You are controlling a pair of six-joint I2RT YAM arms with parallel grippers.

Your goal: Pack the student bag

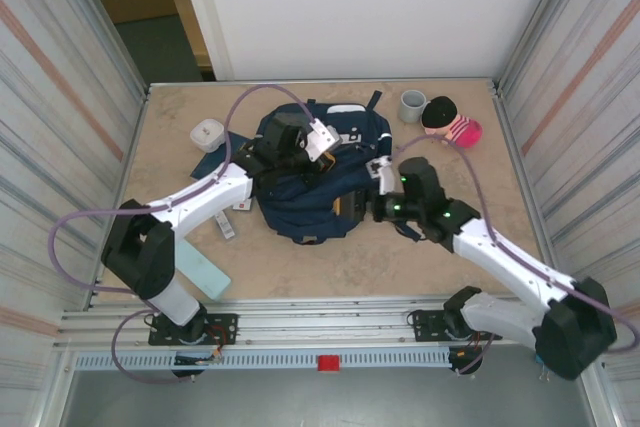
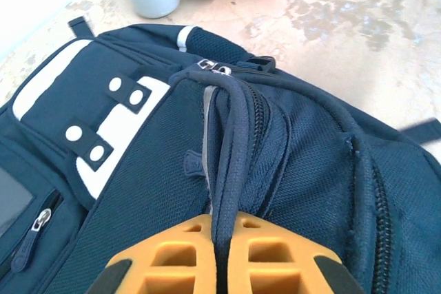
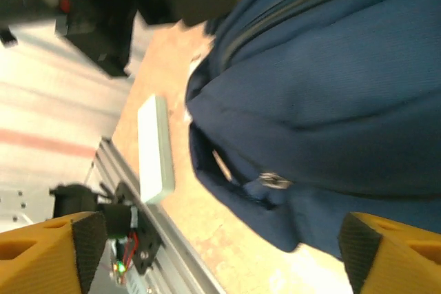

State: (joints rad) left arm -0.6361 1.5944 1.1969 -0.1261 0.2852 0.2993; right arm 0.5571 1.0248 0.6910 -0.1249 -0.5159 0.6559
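The bag [image 1: 310, 172], one soft navy backpack of woven mesh cloth, lies slumped at the middle of the table [image 1: 480, 247], between the two arms. Its white patch [image 2: 124, 125] carries two dark tabs, each with two white dots, and a silver zip pull [image 2: 41, 221] hangs on a lower pocket. The left gripper [image 2: 220, 256], with ribbed orange fingers, is pressed together, pinching the edge of the bag's cloth beside a zip. The right gripper [image 3: 220, 256] stands spread wide at the bag's lower edge, holding nothing. Beyond the bag sit one grey round cup [image 1: 412, 105] and one pink and black plush [image 1: 450, 119]; to its left are one small white box [image 1: 208, 133] and one flat pale slab [image 1: 205, 272]
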